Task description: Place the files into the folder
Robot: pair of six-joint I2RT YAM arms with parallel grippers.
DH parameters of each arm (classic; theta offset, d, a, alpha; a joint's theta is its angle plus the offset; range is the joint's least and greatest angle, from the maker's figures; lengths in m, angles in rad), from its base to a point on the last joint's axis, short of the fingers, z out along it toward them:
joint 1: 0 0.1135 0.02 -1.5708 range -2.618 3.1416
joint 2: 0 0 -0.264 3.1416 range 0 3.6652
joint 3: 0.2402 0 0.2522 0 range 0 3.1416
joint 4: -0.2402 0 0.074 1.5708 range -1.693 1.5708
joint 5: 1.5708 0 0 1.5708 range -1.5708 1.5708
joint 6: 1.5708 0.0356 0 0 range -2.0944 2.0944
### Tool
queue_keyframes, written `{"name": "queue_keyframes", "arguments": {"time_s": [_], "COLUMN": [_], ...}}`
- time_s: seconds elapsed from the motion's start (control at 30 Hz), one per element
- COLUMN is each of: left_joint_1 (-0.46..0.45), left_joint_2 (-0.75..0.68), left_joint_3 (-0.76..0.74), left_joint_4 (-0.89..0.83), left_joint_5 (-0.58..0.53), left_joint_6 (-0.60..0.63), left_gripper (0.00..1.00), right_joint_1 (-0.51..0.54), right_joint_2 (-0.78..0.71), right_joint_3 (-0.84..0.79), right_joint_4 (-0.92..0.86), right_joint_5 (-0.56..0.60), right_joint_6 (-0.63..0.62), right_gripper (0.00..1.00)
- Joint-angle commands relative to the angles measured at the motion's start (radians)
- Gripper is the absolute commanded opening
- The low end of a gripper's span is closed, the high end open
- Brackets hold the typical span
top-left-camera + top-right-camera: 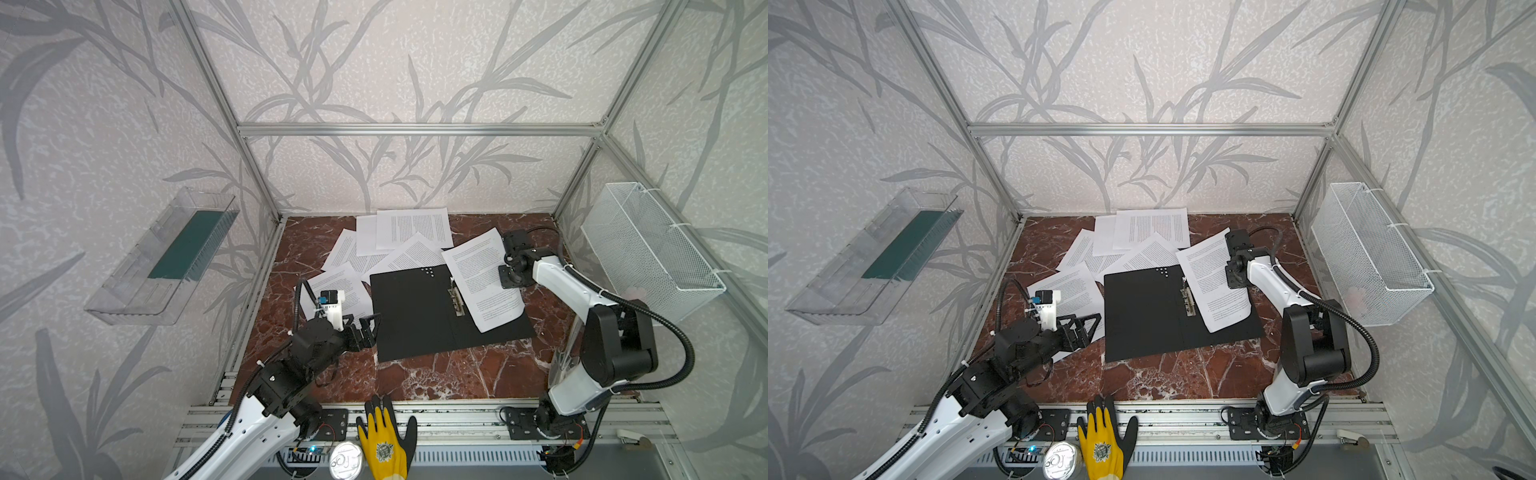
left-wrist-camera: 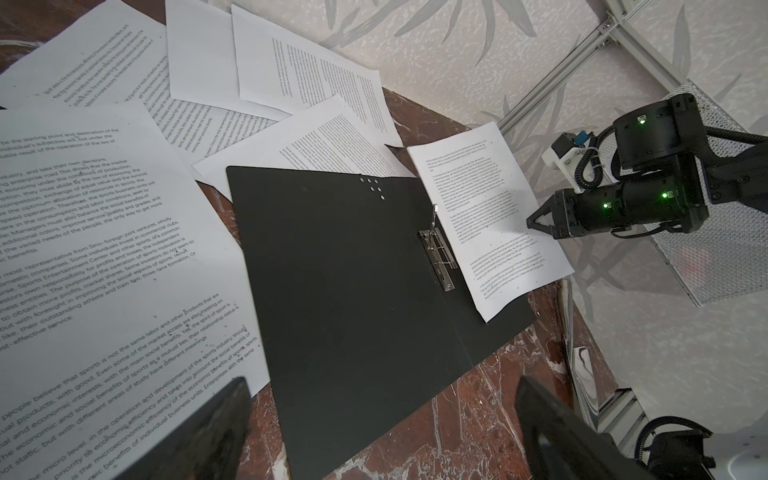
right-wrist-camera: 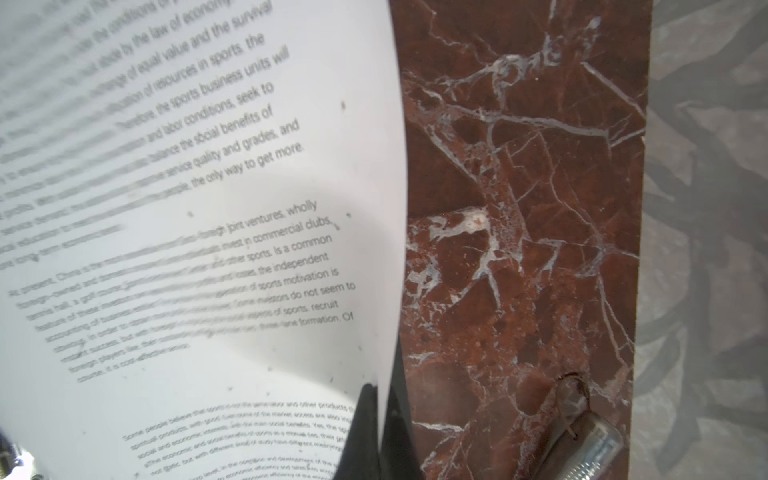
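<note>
The black folder (image 1: pixel 415 316) (image 1: pixel 1142 316) (image 2: pixel 353 270) lies open on the marble table, a metal clip (image 1: pixel 456 301) (image 2: pixel 436 257) along its fold. One of the files, a printed white sheet (image 1: pixel 482 278) (image 1: pixel 1214 282) (image 2: pixel 490 216) (image 3: pixel 208 208), slants across the folder's right half. My right gripper (image 1: pixel 505 266) (image 2: pixel 530 224) (image 3: pixel 380 399) is shut on that sheet's right edge. Several more files (image 1: pixel 413 228) (image 2: pixel 104 249) lie scattered behind and left of the folder. My left gripper (image 1: pixel 365 326) (image 1: pixel 1084 326) (image 2: pixel 382 415) hovers open by the folder's left edge, holding nothing.
A clear wall tray (image 1: pixel 166 257) with a dark green panel hangs on the left wall. A white mesh basket (image 1: pixel 648 249) hangs on the right wall. A yellow glove (image 1: pixel 386 440) and a tin can (image 1: pixel 345 459) rest on the front rail.
</note>
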Motion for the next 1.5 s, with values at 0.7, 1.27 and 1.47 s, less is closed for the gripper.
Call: {"name": "queue_keyframes", "arguments": {"time_s": [0.7,1.27,1.47], "left_joint_1": [-0.064,-0.07,-0.072], "left_joint_2": [-0.014,-0.015,-0.015], "left_joint_3": [0.005,0.006,0.006], "left_joint_4": [-0.005,-0.015,-0.014], "left_joint_5": [0.027,0.013,0.008], "left_joint_6": [0.006,0.011,0.014], "left_gripper": [0.99,0.99,0.99], "right_joint_1": [-0.037,0.053,0.056], "right_joint_2": [0.017,-0.003,-0.029], "right_joint_3": [0.001,0.004,0.0], "right_joint_4": [-0.081,-0.083,-0.088], "right_joint_5": [0.045,-0.058,-0.122], "right_joint_6": [-0.026,-0.071,-0.072], "right_gripper": [0.0,0.0,0.0]}}
